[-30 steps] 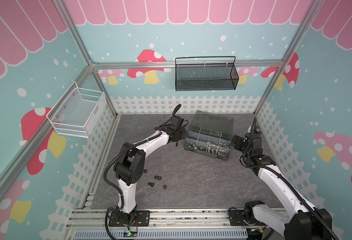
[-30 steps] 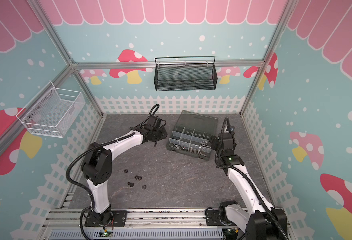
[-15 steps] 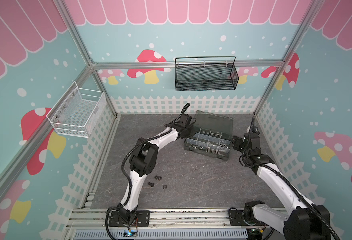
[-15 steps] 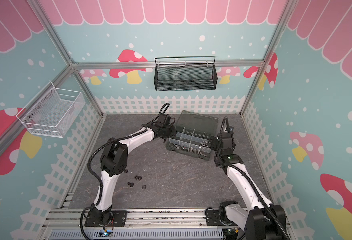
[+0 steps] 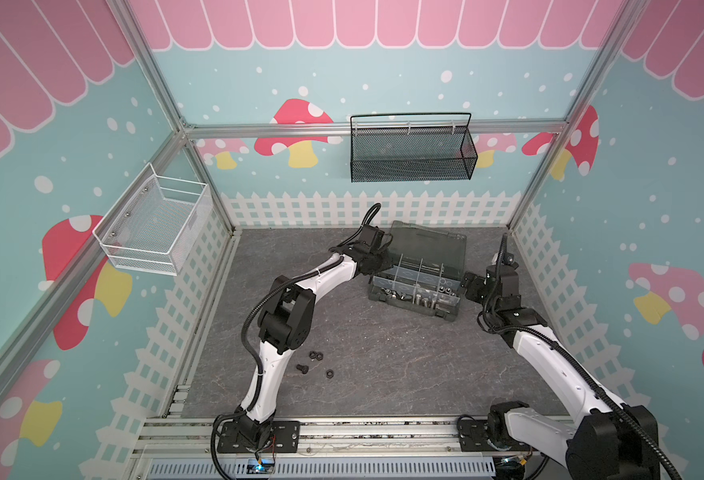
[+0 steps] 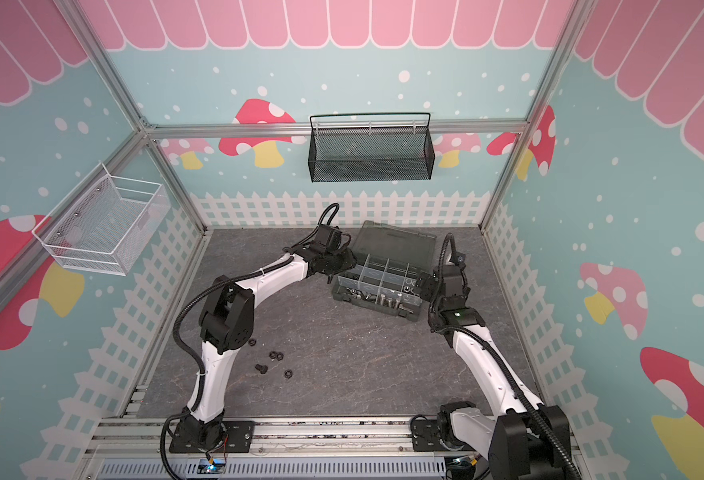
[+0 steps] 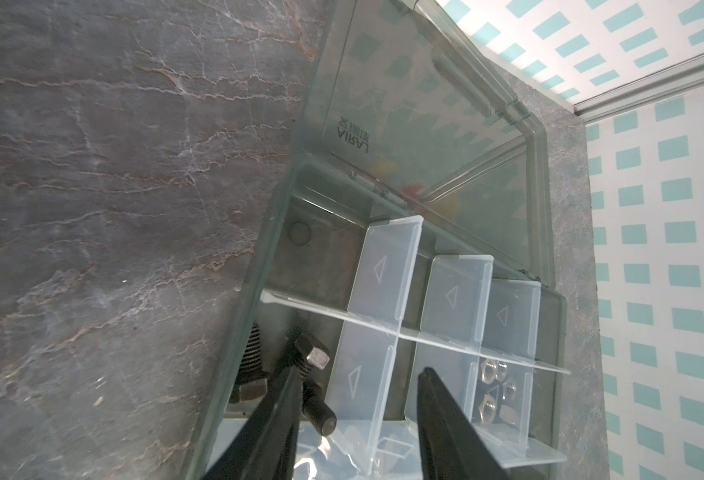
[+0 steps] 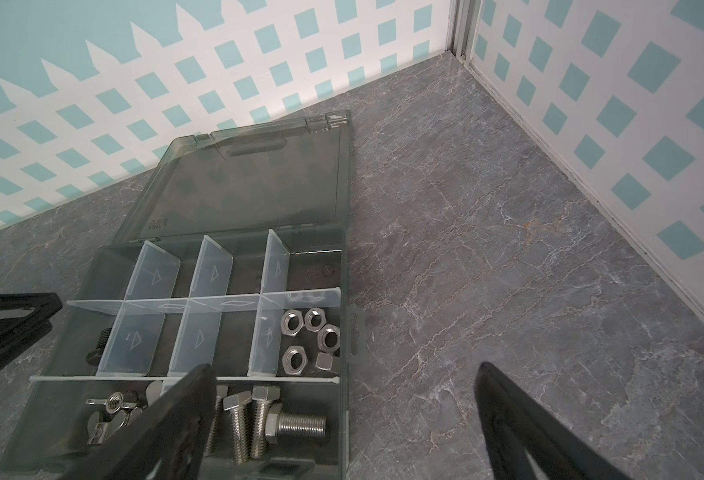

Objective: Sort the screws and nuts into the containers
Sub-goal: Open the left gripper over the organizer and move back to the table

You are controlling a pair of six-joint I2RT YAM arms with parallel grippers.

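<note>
The dark grey organizer box (image 5: pixel 412 308) (image 6: pixel 374 311) lies open at the back, its smoky lid (image 5: pixel 429 249) tilted up. My left gripper (image 7: pixel 360 370) (image 5: pixel 379 266) hangs open over the box's left end. A black screw (image 7: pixel 319 388) lies loose in the compartment against one finger, with another black screw (image 7: pixel 252 368) beside it. Silver nuts (image 8: pixel 306 332) (image 7: pixel 493 386) fill a right compartment, and silver screws (image 8: pixel 254 419) lie in the front row. My right gripper (image 8: pixel 342 368) (image 5: pixel 468 284) stands wide open and empty at the box's right end. Black nuts (image 5: pixel 315 355) (image 6: pixel 288 373) and a black screw (image 5: pixel 302 368) lie loose on the floor.
A black mesh basket (image 5: pixel 412 153) hangs on the back wall and a white wire basket (image 5: pixel 154 226) on the left wall. Silver wing nuts (image 8: pixel 113 411) sit in the box's front left compartment. White fence panels close in the grey floor (image 5: pixel 383 357).
My left gripper has swung right from beside the box to over its left end, and its jaws have parted. The right arm has stayed put.
</note>
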